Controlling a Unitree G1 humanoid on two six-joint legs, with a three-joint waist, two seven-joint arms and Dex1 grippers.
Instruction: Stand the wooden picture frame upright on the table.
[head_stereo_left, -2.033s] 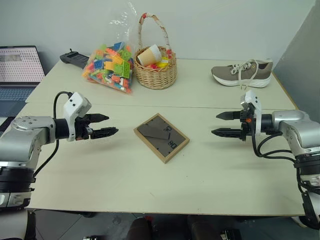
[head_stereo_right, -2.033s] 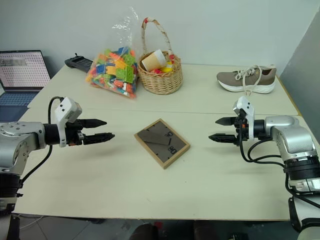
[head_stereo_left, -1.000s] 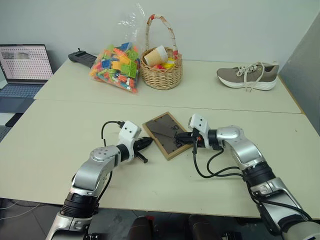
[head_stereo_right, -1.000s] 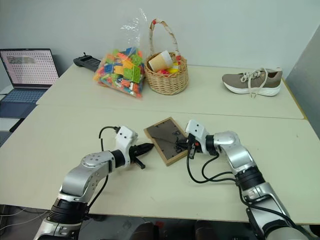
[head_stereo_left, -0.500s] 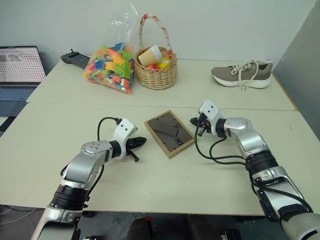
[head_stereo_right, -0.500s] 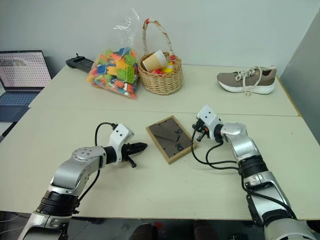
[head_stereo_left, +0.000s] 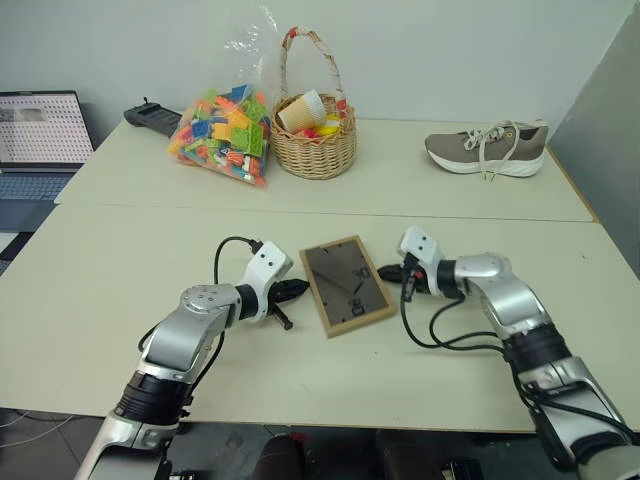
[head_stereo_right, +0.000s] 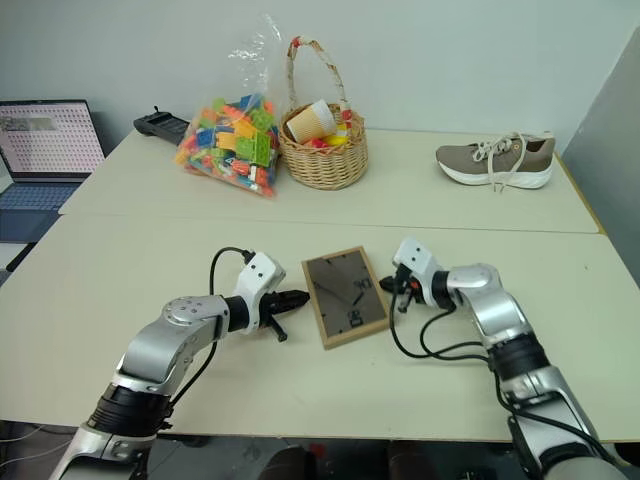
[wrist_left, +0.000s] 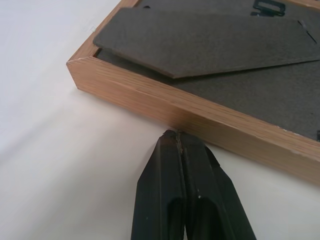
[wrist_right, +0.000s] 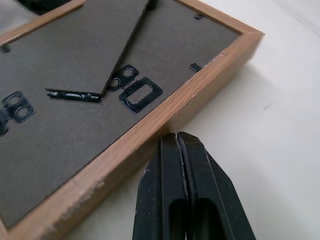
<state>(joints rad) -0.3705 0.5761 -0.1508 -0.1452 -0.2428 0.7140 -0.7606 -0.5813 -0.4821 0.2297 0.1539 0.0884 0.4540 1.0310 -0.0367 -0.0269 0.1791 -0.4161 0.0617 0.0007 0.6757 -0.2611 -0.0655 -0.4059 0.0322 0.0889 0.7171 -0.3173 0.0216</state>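
The wooden picture frame (head_stereo_left: 345, 283) lies flat on the table (head_stereo_left: 120, 260), its dark back panel and folded stand (wrist_left: 200, 45) facing up. My left gripper (head_stereo_left: 303, 290) is shut, and its tips (wrist_left: 177, 137) touch the frame's left wooden edge. On the opposite side my right gripper (head_stereo_left: 385, 272) is also shut, its tips (wrist_right: 175, 137) against the right edge near the sawtooth hanger (wrist_right: 142, 94). Neither gripper holds anything.
At the back of the table stand a bag of coloured bricks (head_stereo_left: 222, 135), a wicker basket (head_stereo_left: 315, 135) with cups and a grey shoe (head_stereo_left: 487, 148). A laptop (head_stereo_left: 40, 135) sits at far left. A seam (head_stereo_left: 150, 206) crosses the tabletop.
Two seconds ago both grippers stood open, far from the frame. Both have since shut and closed in on its two sides. The frame has turned from a diagonal lie to nearly square.
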